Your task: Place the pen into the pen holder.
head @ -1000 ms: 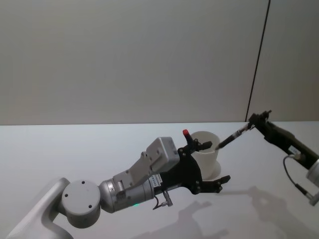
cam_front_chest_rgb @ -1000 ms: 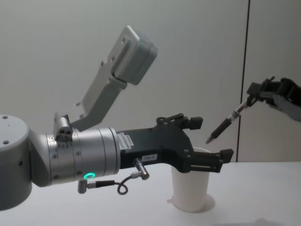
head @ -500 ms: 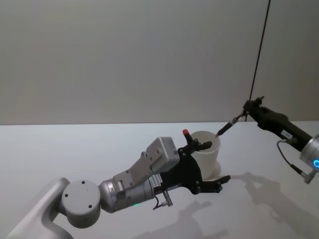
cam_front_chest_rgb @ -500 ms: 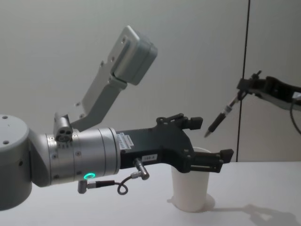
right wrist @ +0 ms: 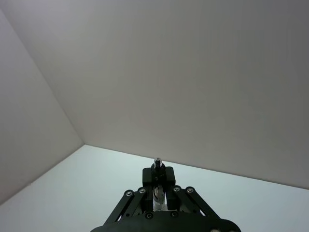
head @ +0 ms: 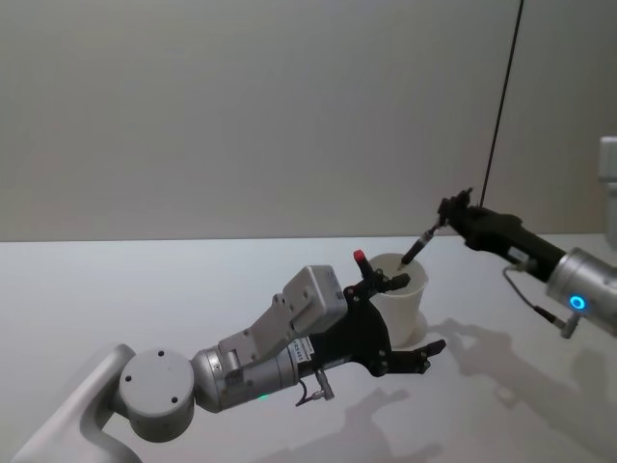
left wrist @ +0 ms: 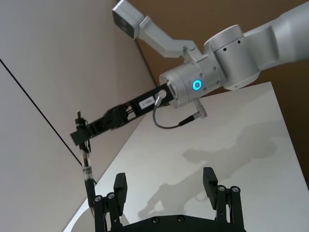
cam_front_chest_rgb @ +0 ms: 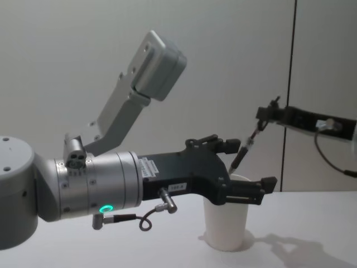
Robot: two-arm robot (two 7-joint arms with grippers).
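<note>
White table [head: 145, 289], pen holder [head: 403, 307] on it

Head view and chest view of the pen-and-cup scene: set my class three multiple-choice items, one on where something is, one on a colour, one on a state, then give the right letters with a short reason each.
1. Where is the pen?
A. lying on the table
B. held in the air above the pen holder's rim
C. standing fully inside the pen holder

2. What colour is the pen holder?
A. white
B. red
C. black

3. What is the state of the right gripper?
A. open and empty
B. shut on the pen
C. shut on the pen holder

Answers:
1 B: in the chest view the pen slants down with its tip just over the rim, clear of the table.
2 A: the cup is plain white in both views.
3 B: its fingers clamp the pen's upper end, while the left gripper stands open beside the cup.
</note>
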